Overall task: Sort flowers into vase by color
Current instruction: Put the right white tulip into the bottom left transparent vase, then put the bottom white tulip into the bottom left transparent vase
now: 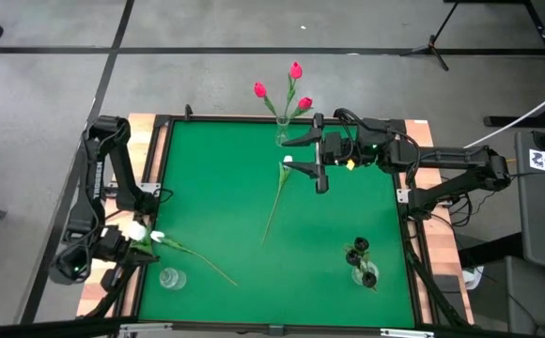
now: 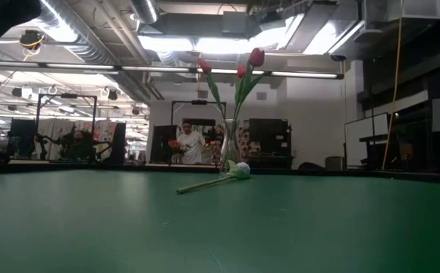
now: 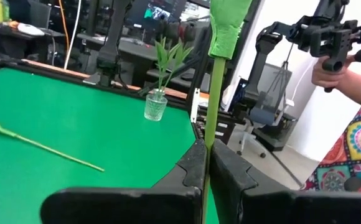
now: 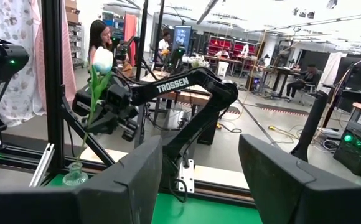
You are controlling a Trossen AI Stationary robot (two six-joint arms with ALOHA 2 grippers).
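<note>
Green tabletop [image 1: 254, 178] between two dark arms. Left arm folded along the left edge, left gripper [image 1: 127, 242] clamped on the stem of a white tulip [image 1: 147, 235], held just above an empty glass vase [image 1: 170, 278] at the near left corner. Right arm stretched in from the right, right gripper [image 1: 320, 161] spread wide, empty, poised over the far middle. Beside it, another white tulip [image 1: 280, 188] flat on the felt. Three pink-red tulips [image 1: 291, 89] upright in the far vase [image 1: 283, 131]; black tulips [image 1: 359, 253] in the near right vase [image 1: 366, 275].
</note>
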